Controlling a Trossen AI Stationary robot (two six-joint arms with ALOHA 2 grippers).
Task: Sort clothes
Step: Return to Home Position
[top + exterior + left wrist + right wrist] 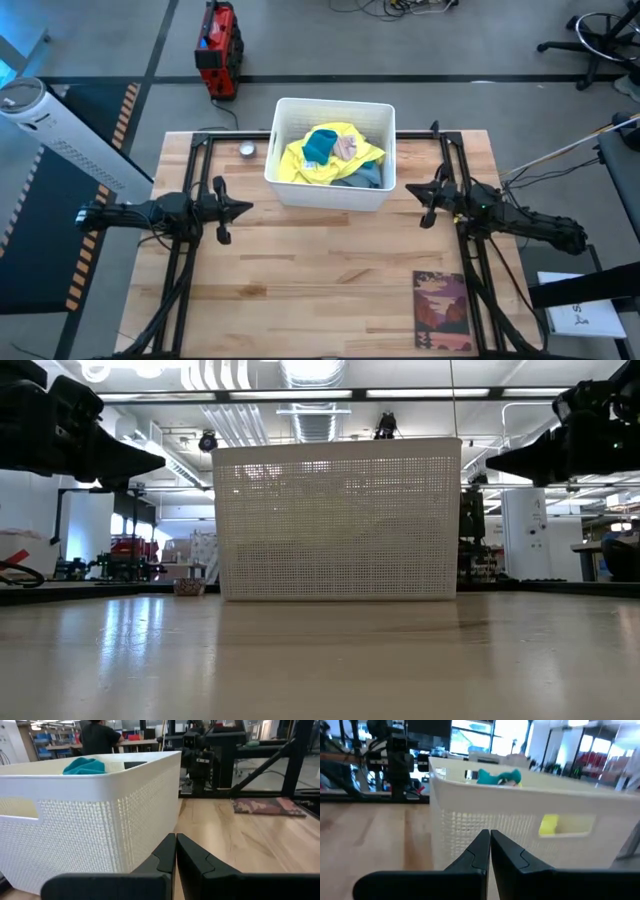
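The clothes point(333, 157) lie heaped in a white perforated basket point(286, 185) at the table's far middle: a neon yellow piece under a teal one point(320, 144), a pink one and a grey-blue one. The teal piece shows over the rim in the left wrist view point(84, 766) and the right wrist view point(499, 776). My left gripper point(247, 208) is shut and empty, left of the basket and above the table. My right gripper point(410, 190) is shut and empty, right of the basket.
A reddish-brown printed mat point(442, 311) lies flat at the table's near right. A small round metal object point(247, 150) sits left of the basket at the far edge. Bare wood lies between the arms, near of the basket. A person point(97, 737) stands beyond the table.
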